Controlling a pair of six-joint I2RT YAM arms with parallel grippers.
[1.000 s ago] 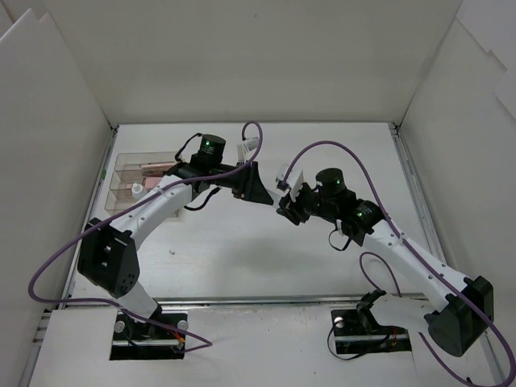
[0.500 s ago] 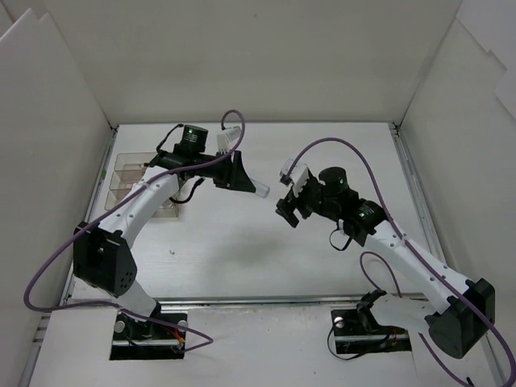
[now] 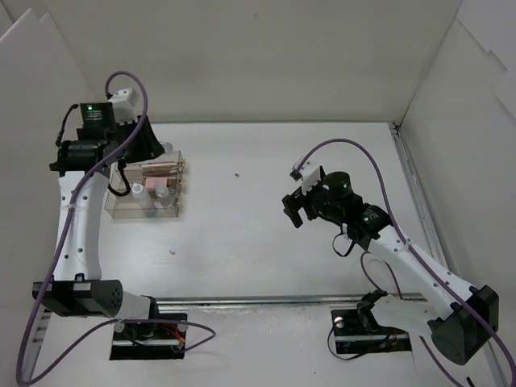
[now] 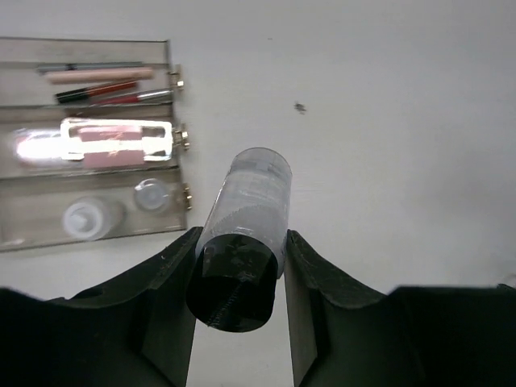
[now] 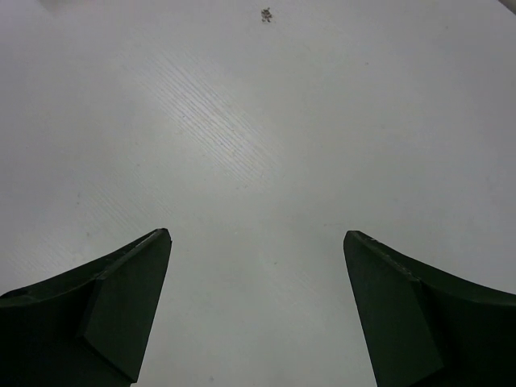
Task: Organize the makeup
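— From above, where are the arms?
— The left gripper [image 3: 147, 143] hangs over the far end of the clear box [image 3: 143, 216], far left. The right gripper [image 3: 295, 208] is over the middle of the table [image 3: 266, 250], well apart.
— And the left wrist view?
— The fingers are clamped on a clear bottle [image 4: 251, 193] with a dark cap, just right of the box. Inside the box are thin sticks [image 4: 97, 76], a pink item [image 4: 117, 141] and two small bottles [image 4: 85, 218].
— Right wrist?
— The fingers are spread wide above the table.
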